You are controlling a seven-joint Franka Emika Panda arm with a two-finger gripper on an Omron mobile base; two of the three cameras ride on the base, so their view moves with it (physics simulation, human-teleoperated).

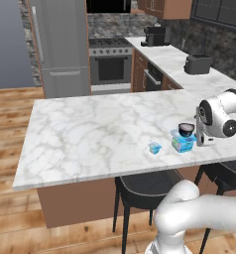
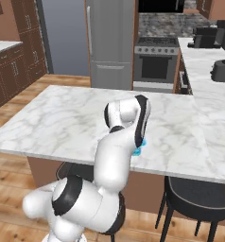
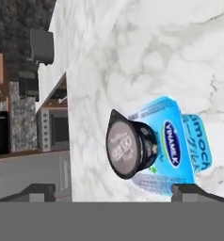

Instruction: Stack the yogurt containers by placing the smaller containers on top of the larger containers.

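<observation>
1. We're in a kitchen with wood floors, a steel fridge [image 1: 60, 44] and an oven [image 1: 110, 62] at the back, and a long marble desk [image 1: 90, 134] running across in front of us with dark stools [image 1: 145, 186] tucked under its near edge.

2. Near the front right of the desk stands the larger tub [image 1: 183, 143], light blue with a green band, and the dark round cup [image 1: 186, 129] sits right on top of it. In the hand view the dark cup [image 3: 130, 149] rests squarely against the blue tub [image 3: 177, 146], pale top facing us.

3. The gripper [image 3: 114, 192] has its fingertips [image 3: 38, 192] spread wide on either side of the cup, touching nothing that we can see. We read this as the first stack being made and the cup let go.

4. The tiny light-blue cup [image 1: 154, 148] stands alone on the desk, just left of the stack and apart from it. That's the piece left to place.

5. Next move, as we judge it: back the gripper clear without nudging the dark cup, swing left, and come down over the tiny cup.

6. The catch: the only big tub is already topped, so the tiny cup would have to balance on the dark cup's lid. All three tubs look sealed; we can't see contents.
</observation>
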